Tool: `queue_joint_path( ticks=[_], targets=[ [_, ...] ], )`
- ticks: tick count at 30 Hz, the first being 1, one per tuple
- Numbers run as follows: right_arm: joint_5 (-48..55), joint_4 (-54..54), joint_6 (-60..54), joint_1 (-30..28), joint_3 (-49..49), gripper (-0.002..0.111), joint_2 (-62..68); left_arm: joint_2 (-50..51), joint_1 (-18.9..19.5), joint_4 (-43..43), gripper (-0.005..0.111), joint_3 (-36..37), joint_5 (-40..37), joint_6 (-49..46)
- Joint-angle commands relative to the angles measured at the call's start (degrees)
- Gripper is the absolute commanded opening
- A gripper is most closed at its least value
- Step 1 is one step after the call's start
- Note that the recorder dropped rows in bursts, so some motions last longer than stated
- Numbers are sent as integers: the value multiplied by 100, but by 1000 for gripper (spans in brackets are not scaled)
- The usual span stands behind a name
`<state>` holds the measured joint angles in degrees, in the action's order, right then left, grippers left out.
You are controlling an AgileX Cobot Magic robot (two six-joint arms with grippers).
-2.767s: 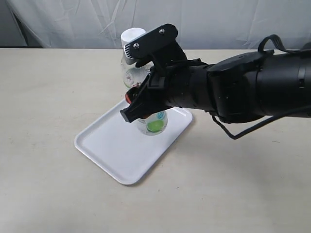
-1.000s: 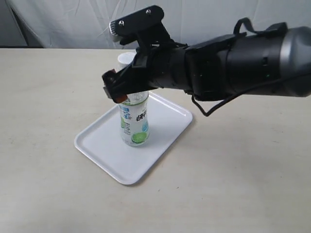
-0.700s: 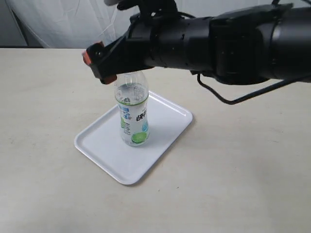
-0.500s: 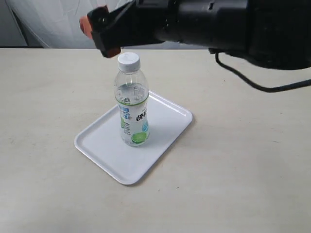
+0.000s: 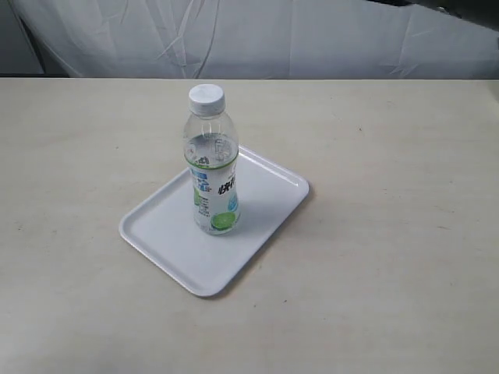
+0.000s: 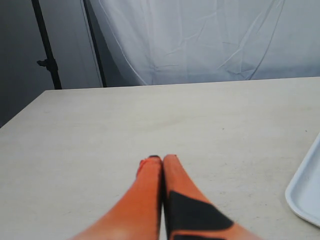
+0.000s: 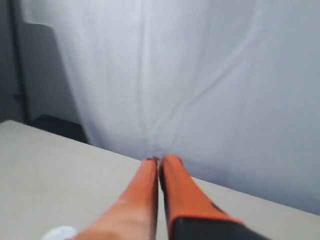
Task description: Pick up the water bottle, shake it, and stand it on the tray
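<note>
The water bottle (image 5: pixel 212 167) stands upright on the white tray (image 5: pixel 166 232), white cap on top, lime picture low on its label. Nothing touches it, and only part of my right arm appears in the exterior view, at the top right. In the left wrist view my left gripper (image 6: pixel 161 158) is shut with nothing in it, orange fingers pressed together over bare table, and a corner of the tray (image 6: pixel 306 192) shows beside it. My right gripper (image 7: pixel 159 159) is shut and empty too, raised and pointing at the white curtain. The bottle's white cap (image 7: pixel 58 233) peeks in at that view's edge.
A white curtain (image 5: pixel 257 35) hangs behind the beige table (image 5: pixel 390 257). A dark stand pole (image 6: pixel 46 47) is beyond the table's far corner in the left wrist view.
My right gripper let go of the bottle, which now stands alone on the tray. The arm then rose and drew back to the top right edge of the exterior view.
</note>
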<state>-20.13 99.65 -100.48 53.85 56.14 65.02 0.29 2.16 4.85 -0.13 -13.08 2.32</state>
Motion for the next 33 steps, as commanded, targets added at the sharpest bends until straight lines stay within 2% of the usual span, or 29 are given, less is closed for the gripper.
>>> queue_joint_path(
  ticks=[1, 5, 10, 12, 22, 24, 26, 30, 33],
  targets=[
    [-1381, 30, 9, -10, -615, -1, -619, -29, 1, -13, 0, 13, 18, 22],
    [-1875, 30, -113, -10, -1267, -1, -1249, -29, 1, -13, 0, 13, 18, 22],
    [-736, 30, -153, -10, -2435, -1, -2131, -29, 1, -13, 0, 13, 18, 22],
    [-762, 30, -125, -10, -2827, -1, -2321, -29, 1, -4, 0, 13, 18, 22],
    [-890, 30, -186, 43, -3016, -1, -2537, -29, 1, -4, 0, 13, 18, 22],
    [-758, 30, 233, -496, -3083, -1, -2911, -29, 1, 18, 0, 13, 18, 22],
    [-143, 30, 857, -1596, -3319, -1, -3312, -29, 1, 18, 0, 13, 18, 22],
    [1510, 30, 1012, -3664, -4025, -1, -4284, -29, 1, 18, 0, 13, 18, 22],
    [2127, 30, 1024, -4509, -4485, -1, -4818, -29, 1, 18, 0, 13, 18, 22]
  ],
)
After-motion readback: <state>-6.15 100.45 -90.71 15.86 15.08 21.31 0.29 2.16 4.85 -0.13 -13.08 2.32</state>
